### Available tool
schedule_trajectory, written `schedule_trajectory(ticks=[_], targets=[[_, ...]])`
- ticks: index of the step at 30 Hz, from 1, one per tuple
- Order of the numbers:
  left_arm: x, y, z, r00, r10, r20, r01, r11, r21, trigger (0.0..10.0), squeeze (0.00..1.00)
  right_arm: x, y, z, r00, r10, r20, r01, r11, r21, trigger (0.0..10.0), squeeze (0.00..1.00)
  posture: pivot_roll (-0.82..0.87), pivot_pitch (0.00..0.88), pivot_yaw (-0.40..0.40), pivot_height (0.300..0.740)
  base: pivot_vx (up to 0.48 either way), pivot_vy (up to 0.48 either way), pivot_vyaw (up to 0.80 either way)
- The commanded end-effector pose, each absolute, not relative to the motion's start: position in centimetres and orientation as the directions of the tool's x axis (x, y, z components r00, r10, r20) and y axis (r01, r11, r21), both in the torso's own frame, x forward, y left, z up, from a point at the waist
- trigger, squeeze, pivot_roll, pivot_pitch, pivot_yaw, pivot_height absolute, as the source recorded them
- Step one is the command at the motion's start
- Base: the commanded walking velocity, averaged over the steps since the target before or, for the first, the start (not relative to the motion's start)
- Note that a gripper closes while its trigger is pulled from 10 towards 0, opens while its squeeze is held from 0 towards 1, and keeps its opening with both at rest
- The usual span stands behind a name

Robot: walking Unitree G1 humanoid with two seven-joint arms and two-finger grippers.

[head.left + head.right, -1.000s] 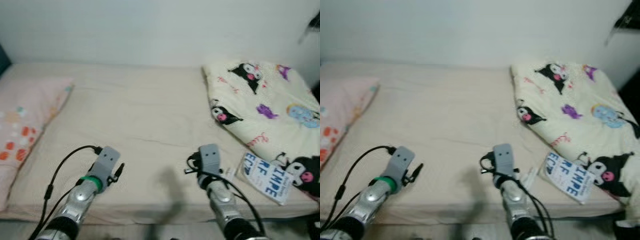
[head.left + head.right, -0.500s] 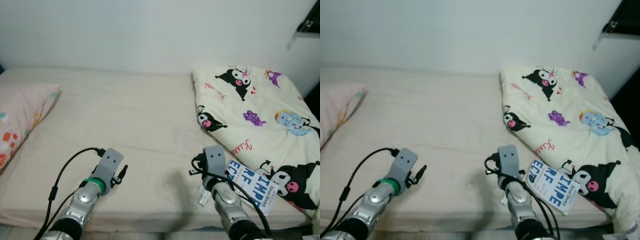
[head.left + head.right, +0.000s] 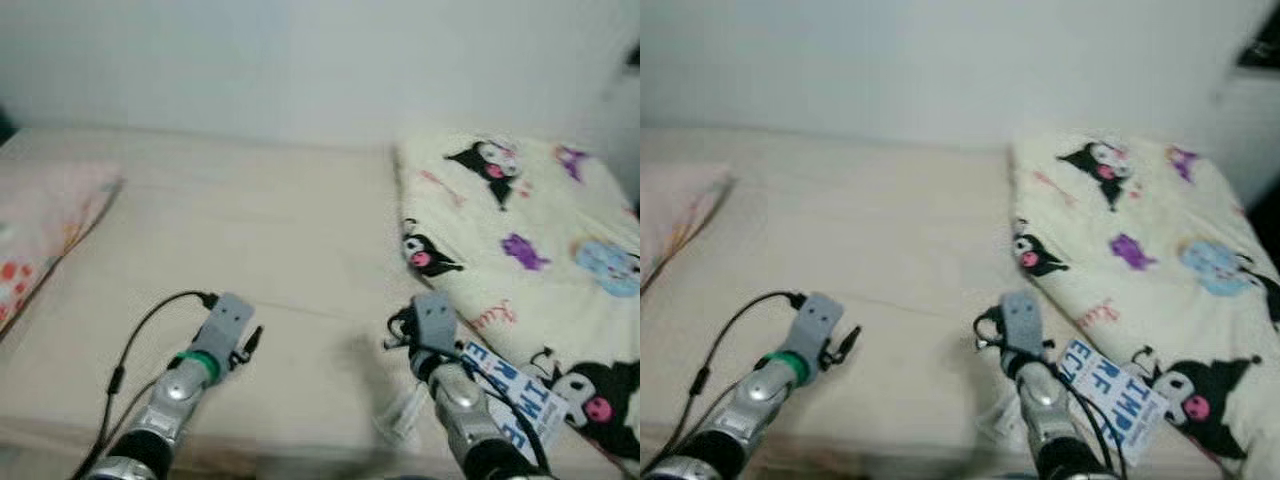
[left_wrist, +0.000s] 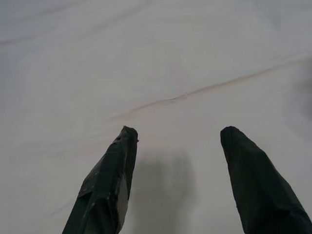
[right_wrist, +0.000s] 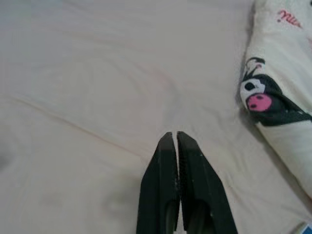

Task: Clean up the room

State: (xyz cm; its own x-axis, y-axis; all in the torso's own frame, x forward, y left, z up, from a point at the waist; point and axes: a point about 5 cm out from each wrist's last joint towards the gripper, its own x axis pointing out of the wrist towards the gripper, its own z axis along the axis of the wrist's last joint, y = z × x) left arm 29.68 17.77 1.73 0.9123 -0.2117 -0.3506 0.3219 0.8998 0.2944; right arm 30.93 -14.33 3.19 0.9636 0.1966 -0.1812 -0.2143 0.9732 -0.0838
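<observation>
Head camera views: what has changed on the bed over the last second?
Only the camera shifted and blurred. The left pincer stays open and the right pincer shut, both over the sheet. The quilt, the book and the pillow lie as before.

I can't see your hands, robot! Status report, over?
Left pincer open, empty, over the bed sheet. Right pincer shut, empty. Cartoon blanket and blue-lettered booklet lie beside it.

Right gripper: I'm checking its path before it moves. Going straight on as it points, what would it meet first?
Probably the bare bed sheet: the right gripper, fingers shut, aims down at it, with the cartoon-print blanket off to the side. Depth is unclear.
</observation>
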Motion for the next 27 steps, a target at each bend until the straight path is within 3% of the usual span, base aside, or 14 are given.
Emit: schedule_trajectory(ticks=[1,8,17,27], targets=[[29.24,16.67,1.09,0.897,-0.242,-0.370,0.354,0.894,0.274,10.0,0.00,30.06,-15.57,2.07,0.959,0.162,-0.231,-0.186,0.979,-0.087,10.0,0.00,0.02,0.008,0.051,0.725,0.000,-0.458,0.00],[29.37,16.88,1.07,0.898,-0.221,-0.380,0.331,0.909,0.255,10.0,0.00,30.10,-15.56,2.09,0.959,0.162,-0.231,-0.186,0.979,-0.087,10.0,0.00,0.02,0.006,0.050,0.725,0.000,0.000,0.00],[29.36,17.11,0.90,0.897,-0.198,-0.394,0.314,0.914,0.255,10.0,0.00,30.04,-15.61,2.06,0.960,0.161,-0.231,-0.185,0.979,-0.087,10.0,0.00,0.02,0.011,0.052,0.725,0.000,0.478,0.00],[29.41,16.80,1.17,0.901,-0.224,-0.372,0.333,0.906,0.260,10.0,0.00,30.00,-15.62,2.02,0.960,0.158,-0.230,-0.182,0.980,-0.084,10.0,0.00,0.02,0.012,0.055,0.725,0.000,0.000,0.00]])
